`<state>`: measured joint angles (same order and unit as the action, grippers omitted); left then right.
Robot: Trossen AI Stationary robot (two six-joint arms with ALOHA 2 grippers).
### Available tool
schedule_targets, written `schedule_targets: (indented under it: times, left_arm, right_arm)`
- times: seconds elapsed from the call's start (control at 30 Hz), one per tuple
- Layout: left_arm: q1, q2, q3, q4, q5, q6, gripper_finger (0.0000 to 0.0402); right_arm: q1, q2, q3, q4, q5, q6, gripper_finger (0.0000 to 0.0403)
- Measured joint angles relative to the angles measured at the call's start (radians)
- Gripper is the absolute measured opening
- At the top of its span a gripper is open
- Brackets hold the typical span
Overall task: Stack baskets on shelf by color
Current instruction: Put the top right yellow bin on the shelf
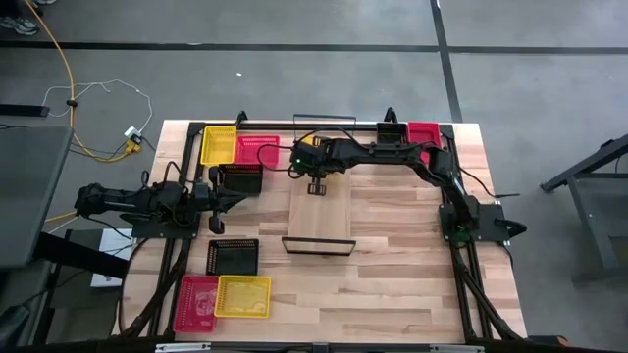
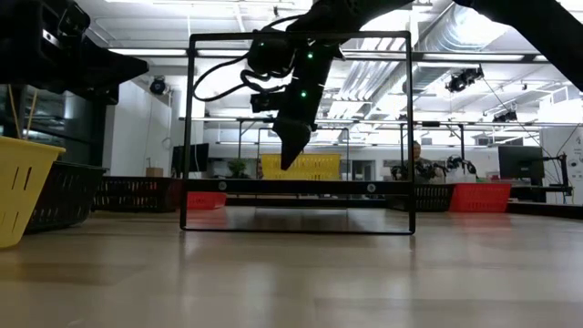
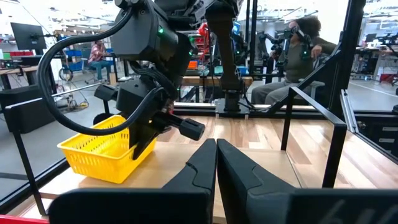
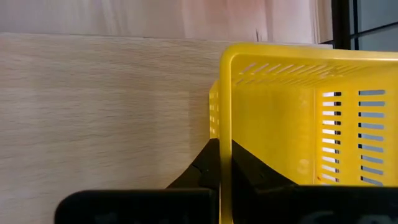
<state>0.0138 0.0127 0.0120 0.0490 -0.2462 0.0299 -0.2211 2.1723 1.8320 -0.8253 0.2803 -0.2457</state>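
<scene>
My right gripper (image 4: pixel 224 171) reaches over the shelf's far end (image 1: pixel 316 186) and is shut on a yellow basket (image 3: pixel 102 152). The arm hides most of that basket in the high view. The shelf (image 1: pixel 324 216) is a pale plank with a black wire frame at each short end. My left gripper (image 3: pixel 215 163) is shut on nothing and hovers at the table's left side (image 1: pixel 231 201), pointing toward the shelf. Other baskets lie flat on the table: yellow (image 1: pixel 218 145), pink (image 1: pixel 257 149) and black (image 1: pixel 240 179) far left. My right gripper pinches the yellow basket's side wall at its rim (image 4: pixel 225 134), one finger outside and one finger (image 4: pixel 252 177) inside the basket. The fingers come from above, pointing down. The basket sits level in the hold (image 3: pixel 134 146); whether its lower edge touches the shelf I cannot tell.
A black basket (image 1: pixel 233 257), a pink one (image 1: pixel 196 299) and a yellow one (image 1: pixel 242 296) lie near left. A black (image 1: pixel 392 130) and a pink basket (image 1: pixel 424 132) lie far right. The shelf's near wire frame (image 2: pixel 296 228) stands upright. A person (image 3: pixel 298 56) sits beyond the table.
</scene>
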Motion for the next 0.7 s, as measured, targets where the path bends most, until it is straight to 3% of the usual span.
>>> schedule_targets:
  times: [0.43, 0.7]
  left_arm:
    - [0.000, 0.000, 0.000, 0.000, 0.000, 0.000, 0.0003]
    - [0.000, 0.000, 0.000, 0.000, 0.000, 0.000, 0.0003]
  right_arm:
    - [0.000, 0.000, 0.000, 0.000, 0.000, -0.007, 0.0003]
    - [0.001, 0.000, 0.000, -0.001, 0.027, -0.021, 0.0061]
